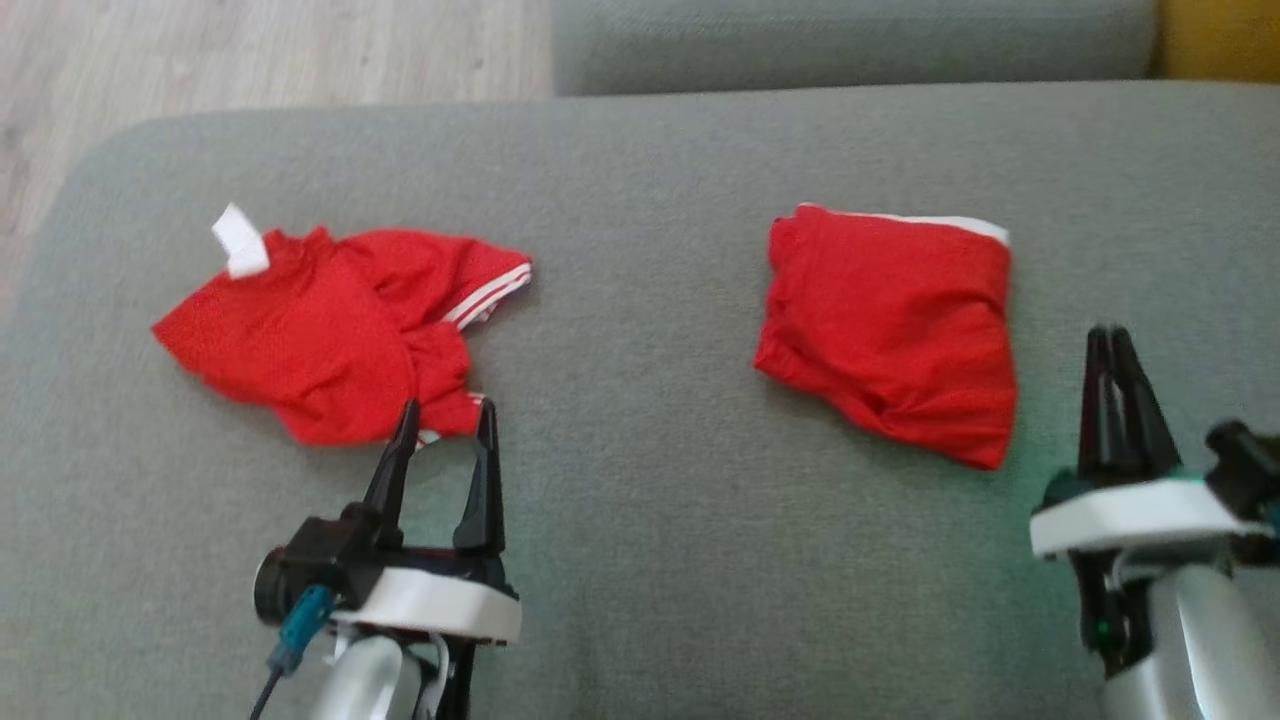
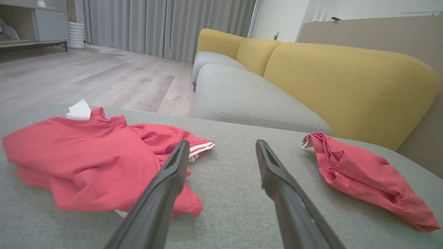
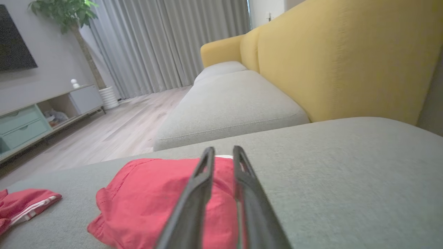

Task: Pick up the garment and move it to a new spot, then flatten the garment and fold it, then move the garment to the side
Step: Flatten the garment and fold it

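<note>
**While both arms hang low, 2 red garments sit on the grey sofa**

Since I'm going left to right: wooden floor [image 1: 250,50] shows at the far left, past the rounded edge of the grey sofa seat [image 1: 640,520]. First thing on the seat is the crumpled red shirt [image 1: 300,340], bunched up on the left side. A white tag [image 1: 240,240] sticks out at its far corner and a white-striped sleeve [image 1: 487,292] flops toward the middle.

Right at the shirt's near hem is the left gripper [image 1: 447,410]. Its 2 fingers are spread wide with nothing between them. From the head view the tips line up with the hem, and in the left wrist view 1 finger crosses in front of the cloth. I can't tell if it's actually touching.

Then there's a bare stretch of seat, so the 2 garments are well apart.

On the right side lies the folded red garment [image 1: 890,320], a fairly neat squarish bundle with a white edge along its far side.

Further right and nearer to the robot is the right gripper [image 1: 1108,335], clear of that bundle. Its 2 fingers are drawn close, with just a slim gap in the right wrist view, and they're holding nothing.

Behind it all, on the right, is a yellow backrest [image 2: 346,86].
</note>
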